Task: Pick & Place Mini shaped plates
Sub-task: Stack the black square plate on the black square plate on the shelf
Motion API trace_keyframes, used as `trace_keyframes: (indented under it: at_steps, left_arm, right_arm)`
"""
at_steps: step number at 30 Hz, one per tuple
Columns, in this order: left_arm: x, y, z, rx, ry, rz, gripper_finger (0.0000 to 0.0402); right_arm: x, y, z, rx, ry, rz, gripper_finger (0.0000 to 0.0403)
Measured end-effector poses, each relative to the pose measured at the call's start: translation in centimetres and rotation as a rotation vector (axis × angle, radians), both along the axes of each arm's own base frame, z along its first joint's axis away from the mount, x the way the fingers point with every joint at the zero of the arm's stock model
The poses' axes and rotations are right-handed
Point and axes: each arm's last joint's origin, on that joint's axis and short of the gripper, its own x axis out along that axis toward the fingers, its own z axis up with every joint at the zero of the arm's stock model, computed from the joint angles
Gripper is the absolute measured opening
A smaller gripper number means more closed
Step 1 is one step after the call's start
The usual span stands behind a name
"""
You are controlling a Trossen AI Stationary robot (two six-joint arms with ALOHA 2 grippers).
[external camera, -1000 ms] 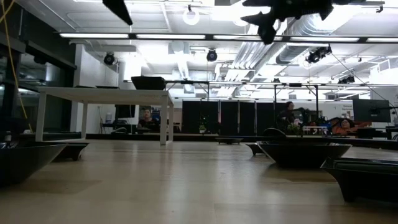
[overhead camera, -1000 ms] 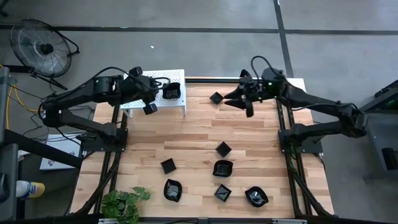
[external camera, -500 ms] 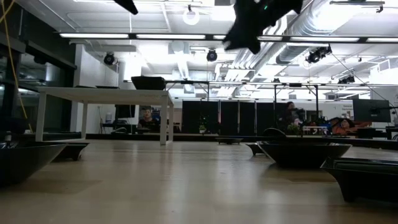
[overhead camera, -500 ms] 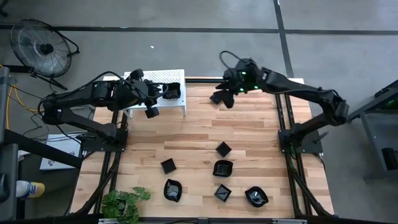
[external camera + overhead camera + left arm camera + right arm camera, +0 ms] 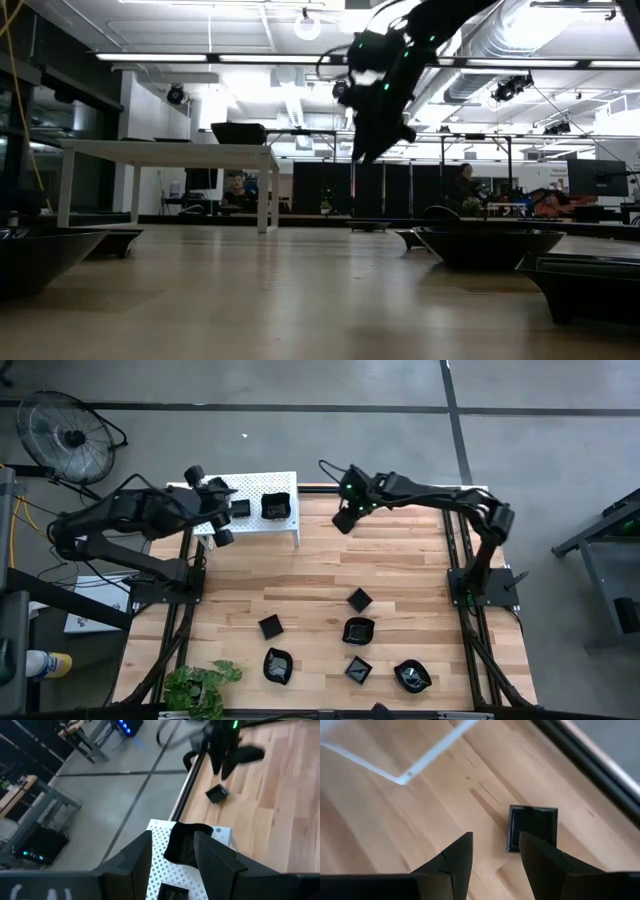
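Several glossy black mini plates [image 5: 358, 630] lie on the near half of the wooden table. Two more sit on the white perforated shelf [image 5: 255, 525] at the far left: a larger one [image 5: 275, 506] and a smaller one [image 5: 240, 507]. My left gripper [image 5: 172, 837] is open over the shelf's left part [image 5: 222, 510], with the smaller plate just beyond its fingertips. My right gripper [image 5: 496, 837] is open and hovers near the far edge [image 5: 343, 518], pointing down at a small square plate [image 5: 532, 827] that lies flat on the wood. In the low view it hangs clear of the table [image 5: 368, 145].
The shelf's leg [image 5: 405, 780] stands close to the right gripper and the square plate [image 5: 217, 793]. A potted plant [image 5: 200, 685] sits at the near left corner. A fan [image 5: 65, 430] stands on the floor beyond the table. Bare wood spans the table's middle.
My right gripper has swept along the far edge toward the table's left and come down over the small square plate. My left gripper has drawn back toward the left across the shelf, uncovering the smaller plate there; the larger plate stays put.
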Motion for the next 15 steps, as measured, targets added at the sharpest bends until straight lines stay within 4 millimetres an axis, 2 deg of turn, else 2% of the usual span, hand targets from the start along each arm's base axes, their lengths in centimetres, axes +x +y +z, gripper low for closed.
trace_keyframes:
  at_steps: [7, 15]
  left_arm:
    - [-2.1, -0.5, 0.7, -0.002, -0.062, -0.051, 0.0143]
    - [-3.7, -0.6, 1.0, -0.015, -0.111, -0.079, 0.0143]
  right_arm:
    - [1.7, -1.6, -2.8, 0.051, 0.122, -0.035, 0.0156]
    - [3.1, -3.9, -3.6, 0.137, 0.248, -0.067, 0.0156]
